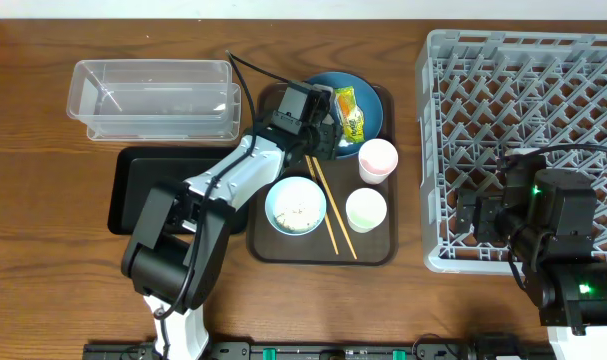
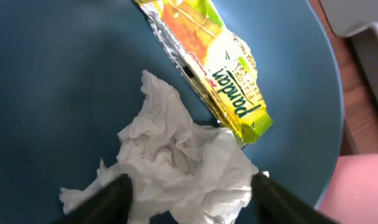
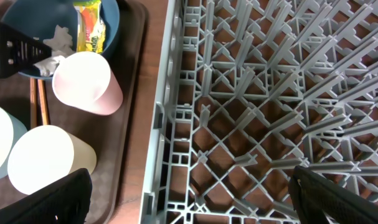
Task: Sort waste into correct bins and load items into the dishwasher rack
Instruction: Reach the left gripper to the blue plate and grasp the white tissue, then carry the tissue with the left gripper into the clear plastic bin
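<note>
On the dark blue plate (image 2: 51, 74) lie a crumpled white tissue (image 2: 182, 162) and a yellow-green snack wrapper (image 2: 220, 68). My left gripper (image 2: 189, 186) is down over the plate (image 1: 368, 95), jaws open, one finger on each side of the tissue and touching its edges. The light blue bowl (image 1: 295, 205), chopsticks (image 1: 328, 205), pinkish cup (image 1: 377, 159) and greenish cup (image 1: 366, 210) stand on the brown tray (image 1: 383, 250). My right gripper (image 3: 189, 186) hovers open and empty above the front left corner of the grey dishwasher rack (image 1: 523, 100).
A clear plastic tub (image 1: 153, 95) stands at the back left, with a shallow black tray (image 1: 143, 185) in front of it, partly under my left arm. The rack's left wall (image 3: 157, 124) rises just right of the brown tray.
</note>
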You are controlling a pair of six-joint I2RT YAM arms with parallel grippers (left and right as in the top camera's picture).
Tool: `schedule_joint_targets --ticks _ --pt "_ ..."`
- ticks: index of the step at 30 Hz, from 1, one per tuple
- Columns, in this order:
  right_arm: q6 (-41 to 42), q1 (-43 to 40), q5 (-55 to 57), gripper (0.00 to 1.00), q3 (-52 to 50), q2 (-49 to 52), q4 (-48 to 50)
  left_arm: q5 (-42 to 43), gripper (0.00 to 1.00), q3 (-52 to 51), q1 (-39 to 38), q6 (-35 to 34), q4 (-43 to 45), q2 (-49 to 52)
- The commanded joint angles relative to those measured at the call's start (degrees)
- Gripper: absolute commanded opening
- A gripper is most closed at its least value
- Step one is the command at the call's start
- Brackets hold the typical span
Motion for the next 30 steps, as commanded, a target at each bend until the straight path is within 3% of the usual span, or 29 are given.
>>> schedule_joint_targets --ticks 1,4,13,15,21,30 --pt "0.31 0.26 -0.22 0.99 1.25 -0.26 -0.15 -0.11 0.51 0.79 0.09 0.5 -0.13 0.2" --pt "0.31 0.26 -0.22 0.99 1.25 -0.26 -0.15 -0.13 0.37 0.79 0.09 0.5 -0.09 0.2" --pt "0.31 0.26 -0.22 0.99 1.25 -0.26 -0.07 -1.66 0.19 0.79 0.2 0.5 -0.09 0.17" --pt "0.31 0.26 -0.22 0.99 1.25 -0.26 -0.07 -2.27 0.08 0.79 0.28 0.52 -0.07 0.04" --pt "0.31 0.26 -0.22 0.99 1.25 -0.26 -0.09 -2.25 0.06 0.81 1.44 0.5 0.09 -2.36" --pt "0.31 0.26 -0.2 0.99 1.25 -0.26 -0.09 -2.27 0.06 0.81 8.31 0.52 0.48 -14.51"
